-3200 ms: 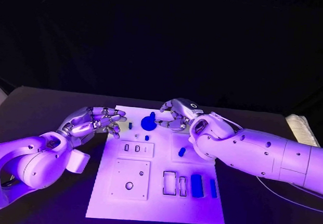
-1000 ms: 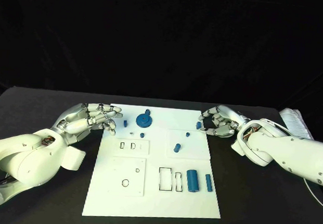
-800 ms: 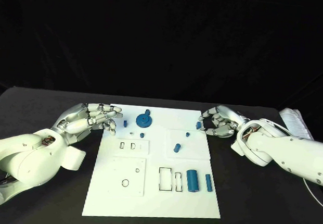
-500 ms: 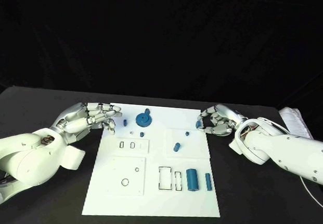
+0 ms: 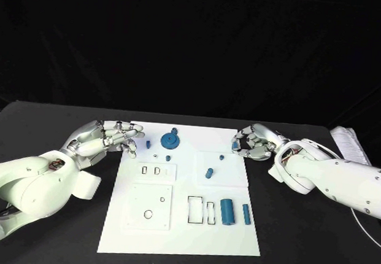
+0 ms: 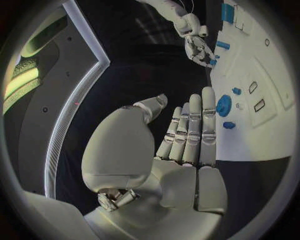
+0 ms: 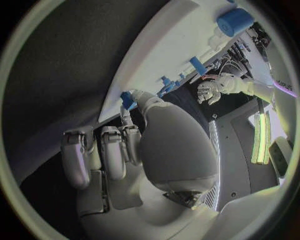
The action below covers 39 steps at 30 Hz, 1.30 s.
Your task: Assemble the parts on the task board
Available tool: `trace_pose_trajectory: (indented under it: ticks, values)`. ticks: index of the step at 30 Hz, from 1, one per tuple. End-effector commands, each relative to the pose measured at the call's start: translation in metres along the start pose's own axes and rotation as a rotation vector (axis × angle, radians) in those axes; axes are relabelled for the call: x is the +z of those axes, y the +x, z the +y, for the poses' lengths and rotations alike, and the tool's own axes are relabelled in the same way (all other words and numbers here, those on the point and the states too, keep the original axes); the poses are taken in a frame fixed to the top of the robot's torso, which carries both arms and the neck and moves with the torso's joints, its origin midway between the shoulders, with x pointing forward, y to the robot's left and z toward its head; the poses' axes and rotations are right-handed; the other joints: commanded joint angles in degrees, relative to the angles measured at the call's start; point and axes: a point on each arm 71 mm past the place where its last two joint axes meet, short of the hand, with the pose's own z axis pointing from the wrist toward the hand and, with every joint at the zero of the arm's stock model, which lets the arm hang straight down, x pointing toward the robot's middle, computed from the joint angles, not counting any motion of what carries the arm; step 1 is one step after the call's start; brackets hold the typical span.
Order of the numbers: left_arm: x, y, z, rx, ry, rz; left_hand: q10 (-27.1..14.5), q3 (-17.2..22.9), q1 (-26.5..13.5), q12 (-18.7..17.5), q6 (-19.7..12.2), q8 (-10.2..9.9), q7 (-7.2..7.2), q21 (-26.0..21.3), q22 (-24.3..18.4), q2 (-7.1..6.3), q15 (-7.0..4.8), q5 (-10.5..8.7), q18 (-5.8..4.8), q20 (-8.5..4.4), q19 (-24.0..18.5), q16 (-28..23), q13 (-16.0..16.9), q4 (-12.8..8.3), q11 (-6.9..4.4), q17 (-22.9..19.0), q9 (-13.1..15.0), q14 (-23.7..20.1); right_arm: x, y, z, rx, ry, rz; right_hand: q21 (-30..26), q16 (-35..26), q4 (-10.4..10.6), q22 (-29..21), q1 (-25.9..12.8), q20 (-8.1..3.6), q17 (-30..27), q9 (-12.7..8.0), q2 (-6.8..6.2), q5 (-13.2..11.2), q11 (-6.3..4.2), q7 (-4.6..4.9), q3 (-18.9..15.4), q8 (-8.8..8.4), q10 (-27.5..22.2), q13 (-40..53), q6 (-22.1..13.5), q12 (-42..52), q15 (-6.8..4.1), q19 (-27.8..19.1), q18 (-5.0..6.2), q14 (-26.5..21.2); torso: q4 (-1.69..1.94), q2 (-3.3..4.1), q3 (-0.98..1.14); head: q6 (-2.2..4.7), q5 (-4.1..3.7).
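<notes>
My right hand (image 5: 253,143) sits at the task board (image 5: 183,230)'s two o'clock edge, fingers curled beside a small blue peg (image 5: 235,146); I should lift it squarely. My left hand (image 5: 110,139) hovers spread at ten o'clock, holding nothing.

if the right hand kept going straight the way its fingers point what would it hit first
Probably the small blue peg at the task board's right edge: the right hand points toward the board with its fingertips right beside that peg. Whether they already touch it I cannot tell.
</notes>
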Motion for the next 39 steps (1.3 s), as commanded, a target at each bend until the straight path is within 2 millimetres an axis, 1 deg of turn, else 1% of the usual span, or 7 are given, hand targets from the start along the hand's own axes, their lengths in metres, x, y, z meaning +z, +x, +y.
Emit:
trace_pose_trajectory:
  ticks: [1, 13, 23, 27, 33, 38, 39]
  values:
    - [0.000, 0.002, -0.001, -0.005, 0.009, 0.017, -0.3, 0.0, 0.4, 0.3, -0.4, -0.1, 1.17, 0.2, 0.1, 0.26, -0.15, -0.28, 0.40, -0.15, -0.3, 0.3, 0.1, -0.2, 0.10, -0.1, 0.1, 0.1, 0.000, 0.002, -0.001, -0.010, 0.007, 0.004, 0.3, 0.3, 0.0, 15.1, -0.1, -0.50, 15.1, -0.1, 0.39, -0.1, -0.30, -0.12, 0.6, 0.30, 0.7, 9.4, 0.5, 0.3, -0.43, 6.0, -0.38, 6.1, 0.00, -0.01, 0.00, -0.04, -0.02]
    - [0.000, 0.001, -0.001, -0.004, 0.008, 0.015, -0.3, 0.0, 0.4, 0.3, -0.4, -0.1, 1.17, 0.2, 0.1, 0.26, -0.15, -0.28, 0.40, -0.15, -0.3, 0.3, 0.1, -0.2, 0.10, -0.1, 0.1, 0.1, 0.000, 0.000, -0.001, -0.019, 0.006, -0.019, 0.3, 0.3, -0.5, 15.1, -0.4, -1.26, 15.1, 0.4, 0.93, -0.1, -1.27, -1.22, 2.9, 2.28, 1.1, 9.6, 3.2, 0.5, -1.27, 6.0, -0.38, 6.1, -0.08, -0.04, 0.07, -0.08, 0.15]
    - [0.000, 0.001, -0.001, -0.004, 0.008, 0.015, -0.3, 0.0, 0.4, 0.3, -0.4, -0.1, 1.17, 0.2, 0.1, 0.26, -0.15, -0.28, 0.40, -0.15, -0.3, 0.3, 0.1, -0.2, 0.10, -0.1, 0.1, 0.1, -0.001, -0.003, 0.004, -0.018, -0.018, -0.078, 0.3, 0.3, -1.0, 15.1, -0.6, -1.66, 15.1, 0.7, 1.27, -0.5, -1.70, -1.68, 3.9, 3.24, 1.2, 9.7, 4.0, 0.6, -1.67, 6.0, -0.38, 6.1, -0.05, -0.01, 0.06, 0.04, 0.18]
    - [0.000, 0.000, -0.001, -0.003, 0.007, 0.013, -0.3, 0.0, 0.4, 0.3, -0.4, -0.1, 1.17, 0.2, 0.1, 0.26, -0.15, -0.28, 0.40, -0.15, -0.3, 0.3, 0.1, -0.2, 0.10, -0.1, 0.1, 0.1, -0.003, -0.005, 0.007, -0.015, -0.020, -0.100, 0.3, 0.3, -1.1, 15.1, -0.8, -1.80, 15.1, 0.8, 1.42, -0.9, -1.86, -1.85, 4.2, 3.63, 1.3, 9.7, 4.2, 0.6, -1.81, 6.0, -0.38, 6.1, -0.06, -0.11, 0.00, 0.17, 0.00]
    - [0.000, 0.000, 0.000, -0.002, 0.006, 0.010, -0.3, 0.0, 0.4, 0.3, -0.4, -0.1, 1.17, 0.2, 0.1, 0.26, -0.15, -0.28, 0.40, -0.15, -0.3, 0.3, 0.1, -0.2, 0.10, -0.1, 0.1, 0.1, -0.003, -0.015, 0.021, -0.003, -0.021, -0.134, 0.3, 0.3, -1.1, 15.1, -0.8, -1.86, 15.1, 0.8, 1.47, -1.0, -1.91, -1.90, 4.3, 3.74, 1.3, 9.7, 4.2, 0.6, -1.87, 6.0, -0.38, 6.1, -0.23, -0.28, 0.00, 0.49, 0.17]
    - [0.001, -0.001, 0.000, 0.000, 0.003, 0.006, -0.3, 0.1, 0.4, 0.3, -0.5, -0.1, 1.19, 0.3, 0.1, 0.27, -0.13, -0.29, 0.39, -0.15, -0.4, 0.4, 0.1, -0.2, 0.11, -0.1, 0.1, 0.1, -0.001, -0.020, 0.043, 0.009, -0.022, -0.145, 0.3, 0.3, -1.1, 15.1, -1.3, -2.02, 15.1, 0.9, 1.68, -1.6, -2.00, -1.98, 4.6, 3.99, 1.3, 9.7, 4.1, 0.5, -1.99, 6.0, -0.38, 6.1, -0.51, -0.75, -0.15, 0.36, 0.50]
    - [0.001, -0.001, 0.000, 0.000, 0.002, 0.005, -0.3, 0.1, 0.4, 0.3, -0.5, -0.1, 1.19, 0.3, 0.1, 0.27, -0.13, -0.29, 0.39, -0.15, -0.4, 0.4, 0.1, -0.2, 0.11, -0.1, 0.1, 0.1, -0.001, -0.019, 0.049, 0.012, -0.024, -0.144, 0.3, 0.3, -1.1, 15.1, -1.3, -2.02, 15.1, 0.9, 1.68, -1.6, -2.00, -1.98, 4.6, 3.99, 1.3, 9.7, 4.1, 0.5, -1.99, 6.0, -0.38, 6.1, -0.55, -0.82, -0.13, 0.35, 0.62]
